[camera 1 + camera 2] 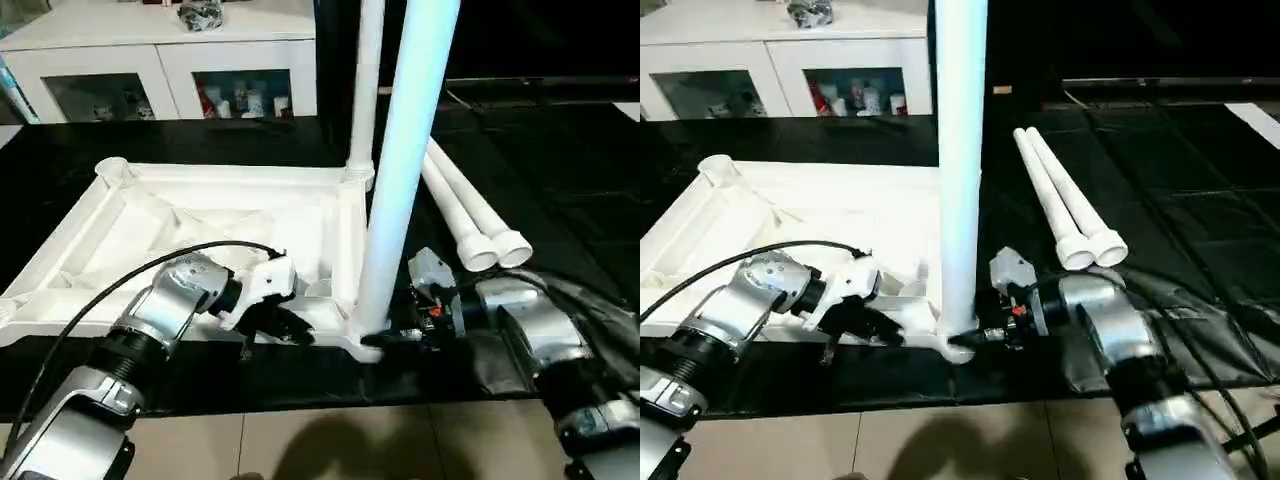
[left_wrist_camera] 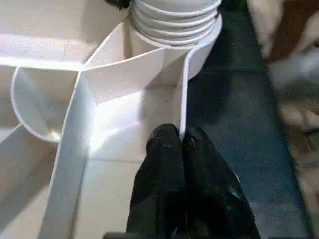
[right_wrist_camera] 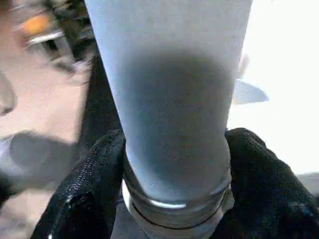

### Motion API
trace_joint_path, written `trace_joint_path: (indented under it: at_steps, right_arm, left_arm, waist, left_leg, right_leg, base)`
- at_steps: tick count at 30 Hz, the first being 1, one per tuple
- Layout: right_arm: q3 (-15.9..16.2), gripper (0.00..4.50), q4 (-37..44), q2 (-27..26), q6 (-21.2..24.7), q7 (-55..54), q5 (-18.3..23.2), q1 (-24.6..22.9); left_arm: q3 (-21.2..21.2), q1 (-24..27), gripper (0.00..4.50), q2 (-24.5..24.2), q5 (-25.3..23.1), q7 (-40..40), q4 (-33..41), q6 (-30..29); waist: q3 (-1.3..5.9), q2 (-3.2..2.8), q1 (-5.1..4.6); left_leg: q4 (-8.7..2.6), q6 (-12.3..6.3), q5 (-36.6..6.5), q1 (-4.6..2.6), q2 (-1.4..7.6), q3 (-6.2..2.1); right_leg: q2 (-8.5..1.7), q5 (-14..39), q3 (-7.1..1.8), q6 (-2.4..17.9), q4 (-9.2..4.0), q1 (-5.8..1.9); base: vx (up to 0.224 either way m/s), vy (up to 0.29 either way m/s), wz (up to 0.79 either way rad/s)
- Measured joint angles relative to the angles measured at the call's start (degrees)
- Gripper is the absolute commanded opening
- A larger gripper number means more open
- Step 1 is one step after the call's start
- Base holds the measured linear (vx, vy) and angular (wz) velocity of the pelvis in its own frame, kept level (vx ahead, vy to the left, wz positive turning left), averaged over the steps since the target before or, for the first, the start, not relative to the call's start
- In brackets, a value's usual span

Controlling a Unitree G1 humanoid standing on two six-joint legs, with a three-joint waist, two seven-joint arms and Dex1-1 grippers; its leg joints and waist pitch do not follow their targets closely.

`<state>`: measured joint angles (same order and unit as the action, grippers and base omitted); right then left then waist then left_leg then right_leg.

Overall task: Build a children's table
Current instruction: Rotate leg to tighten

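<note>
my left hand (image 1: 285, 325) is pinched onto the tabletop's rim (image 2: 183, 107) to steady it, while my right hand (image 3: 174, 189) grasps the upright leg (image 1: 400, 180), seating it in the corner socket (image 1: 362, 345).

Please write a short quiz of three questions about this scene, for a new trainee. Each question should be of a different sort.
1. True or false: two legs lie loose on the black mat.
2. What does the right claw close around? A) a loose leg B) the upright leg at the near corner socket C) the cabinet
3. Fill in: the left claw pinches the tabletop's ____.

Key: 1 true; 2 B; 3 rim wall.
</note>
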<state>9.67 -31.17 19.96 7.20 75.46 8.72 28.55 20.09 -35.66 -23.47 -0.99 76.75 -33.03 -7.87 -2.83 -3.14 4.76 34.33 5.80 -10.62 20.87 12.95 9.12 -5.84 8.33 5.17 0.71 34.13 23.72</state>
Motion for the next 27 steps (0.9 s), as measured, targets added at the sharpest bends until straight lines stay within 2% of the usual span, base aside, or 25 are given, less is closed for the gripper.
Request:
trace_joint_path:
  at_steps: [6, 7, 11, 16, 21, 23, 27]
  right_arm:
    - [-5.6, 2.7, -1.9, -6.1, 1.7, -18.6, -1.7, 0.0]
    - [-7.1, 2.7, -3.1, -8.2, 2.2, -23.7, -2.1, 0.7]
    - [-10.4, 2.69, -8.6, -14.1, 2.4, -41.1, -3.9, 5.0]
    - [-12.4, 2.69, -12.0, -16.5, 2.0, -50.1, -4.2, 7.9]
    - [-13.4, 2.69, -12.7, -17.1, 0.9, -51.4, -4.3, 8.2]
    - [-13.6, 3.25, -13.0, -17.2, 0.2, -51.4, -4.3, 8.3]
    - [-13.6, 3.62, -12.2, -17.4, -0.3, -49.4, -3.3, 7.8]
  left_arm:
    - [-3.6, -1.6, 0.0, 5.1, -1.0, -11.4, -2.3, -7.6]
    - [-4.6, -2.2, 0.0, 6.5, -1.0, -14.7, -2.9, -9.8]
    - [-7.2, -4.8, 0.0, 12.1, -1.4, -26.3, -5.8, -14.4]
    - [-9.6, -5.4, 0.0, 16.4, -1.1, -33.4, -6.5, -16.3]
    - [-10.3, -5.5, 0.0, 17.3, -1.0, -34.7, -5.9, -17.4]
    - [-10.2, -5.5, 0.0, 17.1, -1.0, -34.7, -5.7, -17.4]
    - [-10.0, -5.3, 0.0, 16.0, -1.0, -33.4, -5.6, -16.5]
  waist:
    - [0.0, 0.0, -2.25]
    - [0.0, 0.0, -2.77]
    - [0.0, 0.0, -3.6]
    - [0.0, 0.0, -3.72]
    - [0.01, 0.01, -3.36]
    - [0.01, 0.01, -3.22]
    - [0.0, 0.0, -3.28]
  left_leg:
    - [-0.04, 0.02, 0.0, -0.13, -0.05, -0.01]
    - [-0.03, 0.02, 0.0, -0.13, -0.05, -0.03]
    - [-0.02, 0.03, 0.0, -0.11, -0.08, -0.12]
    - [-0.04, 0.02, 0.0, 0.04, -0.07, -0.17]
    - [-0.1, 0.01, 0.0, 0.09, -0.06, -0.16]
    - [-0.17, -0.01, 0.0, 0.11, -0.06, -0.15]
    - [-0.27, -0.01, 0.0, 0.13, -0.03, -0.14]
  right_leg:
    - [0.0, 0.0, 0.0, -0.1, -0.06, -0.04]
    - [0.0, 0.0, 0.01, -0.1, -0.05, -0.03]
    - [-0.01, 0.1, 0.15, -0.1, -0.15, 0.06]
    - [0.0, 0.0, 0.19, -0.1, -0.19, 0.09]
    - [0.0, -0.1, 0.17, 0.1, -0.17, 0.09]
    - [0.0, -0.1, 0.18, 0.1, -0.17, 0.14]
    - [0.06, -0.1, 0.18, 0.1, -0.15, 0.27]
  base:
    - [0.0, 0.0, 0.0]
    - [0.0, 0.0, 0.0]
    - [0.0, 0.0, 0.0]
    - [0.0, 0.0, 0.0]
    - [0.0, 0.0, 0.0]
    - [0.0, 0.0, 0.0]
    - [0.0, 0.0, 0.0]
